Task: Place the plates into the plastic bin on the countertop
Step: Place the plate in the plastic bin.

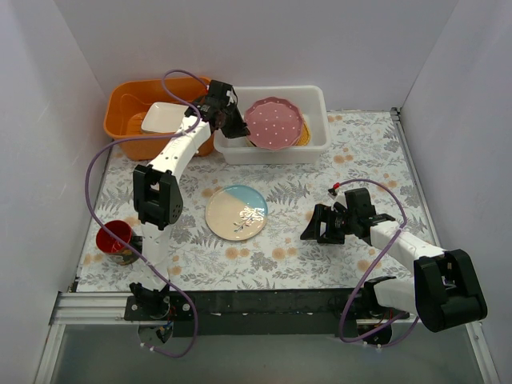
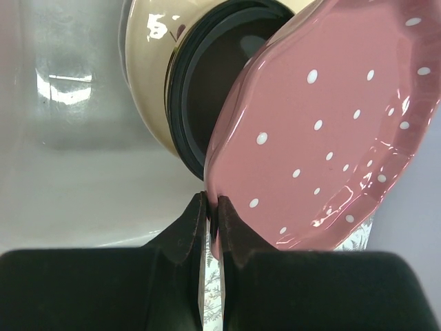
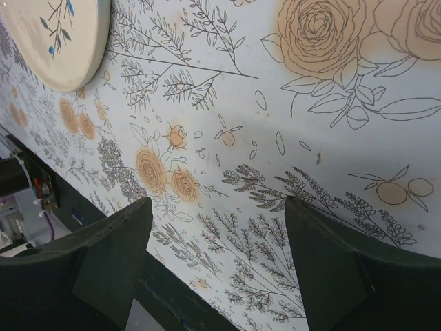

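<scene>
- At the far edge of the desk, the top view shows the plastic bin (image 1: 318,96) holding the tilted pink dotted plate (image 1: 274,123), which hides most of the stack below it; only an orange plate (image 1: 305,138) peeks out.
  - The left gripper (image 1: 232,126) is at the pink plate's left rim.
  - An orange tub (image 1: 120,120) with a white dish (image 1: 164,118) fills the far left corner.
  - The cream-and-light-blue plate (image 1: 237,212) lies mid-countertop (image 1: 360,160).
  - A red cup (image 1: 114,238) stands by the left edge.
- Left wrist view: the left gripper (image 2: 212,207) pinches the rim of the pink dotted plate (image 2: 331,131). A black plate (image 2: 213,89) and a cream plate (image 2: 148,76) are half covered behind it.
- Right wrist view: the right gripper (image 3: 217,241) is spread wide and empty over the countertop (image 3: 275,138). The cream-and-light-blue plate (image 3: 58,38) is cut off at the frame's corner.
</scene>
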Robot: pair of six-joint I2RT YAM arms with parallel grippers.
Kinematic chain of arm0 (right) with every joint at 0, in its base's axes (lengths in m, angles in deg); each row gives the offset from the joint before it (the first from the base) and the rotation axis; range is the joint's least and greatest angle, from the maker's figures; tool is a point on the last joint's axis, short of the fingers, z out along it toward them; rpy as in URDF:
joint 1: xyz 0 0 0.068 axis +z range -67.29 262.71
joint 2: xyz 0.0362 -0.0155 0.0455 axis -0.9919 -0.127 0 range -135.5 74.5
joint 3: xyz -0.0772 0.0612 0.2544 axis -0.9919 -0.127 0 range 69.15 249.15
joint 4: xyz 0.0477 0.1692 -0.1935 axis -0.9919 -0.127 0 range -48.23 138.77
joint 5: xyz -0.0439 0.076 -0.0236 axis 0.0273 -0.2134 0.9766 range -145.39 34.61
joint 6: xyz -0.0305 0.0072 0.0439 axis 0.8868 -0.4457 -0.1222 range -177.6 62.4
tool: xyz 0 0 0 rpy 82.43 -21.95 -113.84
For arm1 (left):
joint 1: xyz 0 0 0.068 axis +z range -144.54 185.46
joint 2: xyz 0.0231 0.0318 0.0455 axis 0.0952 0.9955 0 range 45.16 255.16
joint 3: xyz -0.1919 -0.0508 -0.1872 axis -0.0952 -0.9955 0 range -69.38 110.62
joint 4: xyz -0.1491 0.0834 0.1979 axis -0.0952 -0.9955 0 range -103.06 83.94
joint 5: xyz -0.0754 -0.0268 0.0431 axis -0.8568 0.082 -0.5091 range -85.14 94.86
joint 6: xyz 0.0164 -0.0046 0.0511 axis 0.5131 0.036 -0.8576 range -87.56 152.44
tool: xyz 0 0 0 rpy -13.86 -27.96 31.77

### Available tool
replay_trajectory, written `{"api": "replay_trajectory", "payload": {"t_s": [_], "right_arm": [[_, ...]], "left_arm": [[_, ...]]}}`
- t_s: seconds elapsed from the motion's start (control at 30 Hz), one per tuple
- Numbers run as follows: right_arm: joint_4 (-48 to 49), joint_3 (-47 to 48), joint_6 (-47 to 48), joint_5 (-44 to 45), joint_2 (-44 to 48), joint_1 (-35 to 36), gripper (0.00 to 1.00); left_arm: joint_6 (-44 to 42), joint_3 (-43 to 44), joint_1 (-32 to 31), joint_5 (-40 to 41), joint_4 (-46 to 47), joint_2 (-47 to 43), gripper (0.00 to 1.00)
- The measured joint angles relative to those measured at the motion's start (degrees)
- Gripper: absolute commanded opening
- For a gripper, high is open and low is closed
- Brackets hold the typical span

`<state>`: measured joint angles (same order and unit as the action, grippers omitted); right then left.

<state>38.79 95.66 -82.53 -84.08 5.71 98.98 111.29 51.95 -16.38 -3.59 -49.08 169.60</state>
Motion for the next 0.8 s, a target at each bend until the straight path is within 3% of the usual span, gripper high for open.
{"api": "replay_trajectory", "payload": {"t_s": [0.8], "right_arm": [[-0.13, 0.09, 1.18, 0.00, -0.02, 0.00, 0.85]], "left_arm": [[2.12, 3.21, 0.81, 0.50, 3.15, 5.64, 0.00]]}}
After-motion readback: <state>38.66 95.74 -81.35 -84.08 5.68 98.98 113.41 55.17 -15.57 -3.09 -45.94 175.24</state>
